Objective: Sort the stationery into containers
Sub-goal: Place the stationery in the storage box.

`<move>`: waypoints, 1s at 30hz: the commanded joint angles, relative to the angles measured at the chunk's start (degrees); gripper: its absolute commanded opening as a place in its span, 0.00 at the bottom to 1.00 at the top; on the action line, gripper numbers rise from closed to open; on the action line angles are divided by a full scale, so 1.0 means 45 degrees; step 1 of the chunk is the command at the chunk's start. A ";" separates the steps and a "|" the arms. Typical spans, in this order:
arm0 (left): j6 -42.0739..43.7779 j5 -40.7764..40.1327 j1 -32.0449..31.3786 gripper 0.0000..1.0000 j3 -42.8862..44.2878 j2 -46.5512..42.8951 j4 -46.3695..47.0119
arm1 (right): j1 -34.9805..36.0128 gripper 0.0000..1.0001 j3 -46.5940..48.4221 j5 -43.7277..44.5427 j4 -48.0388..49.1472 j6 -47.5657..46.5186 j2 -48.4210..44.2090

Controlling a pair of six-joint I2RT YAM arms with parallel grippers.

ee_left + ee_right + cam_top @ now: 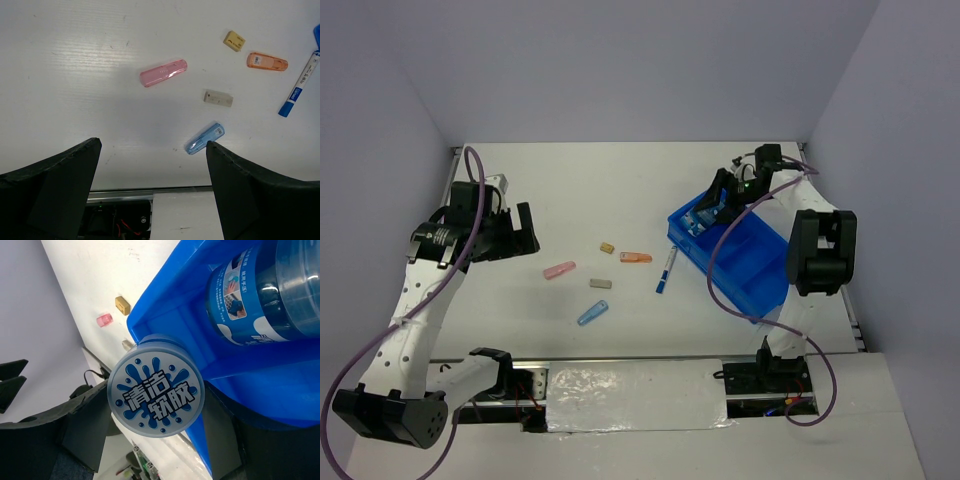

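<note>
Between the fingers of the right claw (720,207) sits a round blue jar (156,385), its white patterned top facing the wrist camera. It is clamped from both sides and seen against a corner wall of the blue tray (165,305). Just beyond, a second jar (260,295) lies on its side in a tray compartment. The left claw (152,144) hangs spread wide, holding nothing, above the table (75,60). Under it lie the pink piece (163,73), the light-blue piece (205,138) and the grey block (218,98). Farther out are the tan block (234,41), the orange piece (267,61) and the white-blue pen (300,85) — all apart from one another.
</note>
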 commanded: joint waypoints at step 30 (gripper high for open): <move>-0.0244 0.0254 0.0066 0.99 -0.0238 0.0038 0.0682 | -0.0005 1.00 0.1657 0.1240 -0.1288 -0.0396 0.0220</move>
